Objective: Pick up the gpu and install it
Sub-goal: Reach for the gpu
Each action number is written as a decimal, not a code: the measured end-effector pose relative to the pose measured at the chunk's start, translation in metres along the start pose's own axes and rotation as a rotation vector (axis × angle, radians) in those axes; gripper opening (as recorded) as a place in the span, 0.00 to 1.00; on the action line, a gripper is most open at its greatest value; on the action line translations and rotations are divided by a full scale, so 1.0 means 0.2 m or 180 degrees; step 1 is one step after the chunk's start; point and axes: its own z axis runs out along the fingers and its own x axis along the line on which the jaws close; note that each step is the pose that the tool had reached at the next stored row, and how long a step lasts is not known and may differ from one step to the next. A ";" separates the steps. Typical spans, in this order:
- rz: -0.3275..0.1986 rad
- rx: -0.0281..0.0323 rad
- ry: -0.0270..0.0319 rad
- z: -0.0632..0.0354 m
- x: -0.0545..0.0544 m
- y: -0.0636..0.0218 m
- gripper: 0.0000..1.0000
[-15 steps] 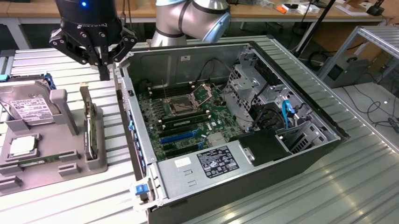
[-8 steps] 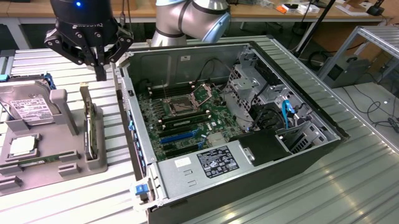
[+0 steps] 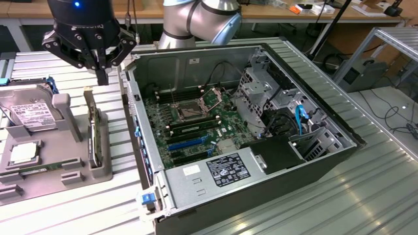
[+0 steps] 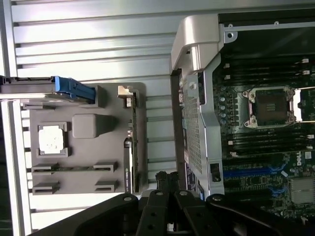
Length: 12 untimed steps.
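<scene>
Ribbed aluminium tabletop carries all items; workbenches and cables occupy the background at 12 o'clock in the exterior view.

1. Computer case: lies on its side with the side panel off. The motherboard is exposed, with the open processor socket near its centre. The blue expansion slots at 6 o'clock of the socket are unoccupied.
2. Grey fixture tray: sits on the tabletop at 9 o'clock of the case, just beside it.
3. Gripper: hangs fingers-down over the 12 o'clock end of the tray's case-side edge. The fingers are pressed together and hold nothing. In the wrist view, the fingertips meet between the tray and the case wall.
4. Hard drive: stands tilted in the tray at 9 o'clock of the tray's central post, white label facing 6 o'clock.
5. gpu: stands on edge in a slot along the tray's 3 o'clock side, not installed. Its pale bracket end points to 12 o'clock, near the gripper fingertips but apart from them.
6. Processor chip: lies flat in a tray recess at 6 o'clock of the hard drive.
</scene>
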 end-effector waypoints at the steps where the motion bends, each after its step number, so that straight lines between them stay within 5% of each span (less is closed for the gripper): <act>1: 0.0000 0.0000 0.0000 0.000 0.00 0.000 0.11; 12: 0.0000 0.0000 0.0000 -0.001 0.05 -0.004 0.11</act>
